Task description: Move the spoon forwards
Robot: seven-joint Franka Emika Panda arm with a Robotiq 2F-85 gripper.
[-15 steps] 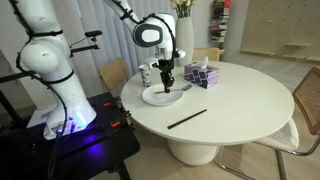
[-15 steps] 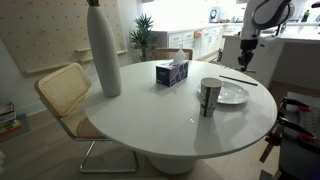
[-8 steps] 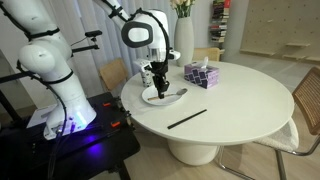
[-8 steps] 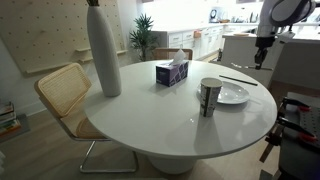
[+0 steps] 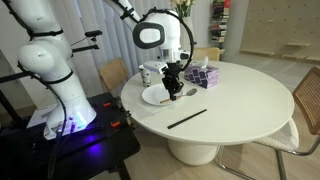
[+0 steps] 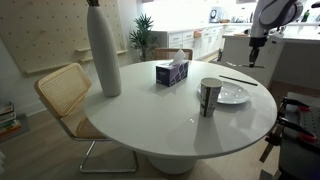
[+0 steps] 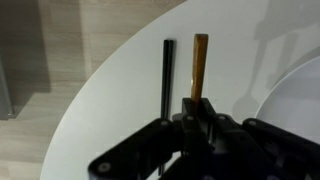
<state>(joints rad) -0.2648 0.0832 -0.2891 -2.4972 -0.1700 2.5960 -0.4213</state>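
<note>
White round table (image 5: 245, 95) holds a plate (image 5: 152, 97) near its robot-side edge — just beside it the gripper (image 7: 197, 108) pinches the spoon (image 7: 199, 65) partway along its handle between 2 closed fingers, its free length lying parallel to the black stick (image 7: 167, 75) — apparently gripped ready for carrying forwards.

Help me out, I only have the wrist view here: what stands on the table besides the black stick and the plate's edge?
Observer: A tissue box stands apart from the plate.
Operator: Anything tall?
Observer: A tall white vase, across the table from the plate.
Operator: Anything next to the plate?
Observer: A patterned cup stands close to it.
</note>
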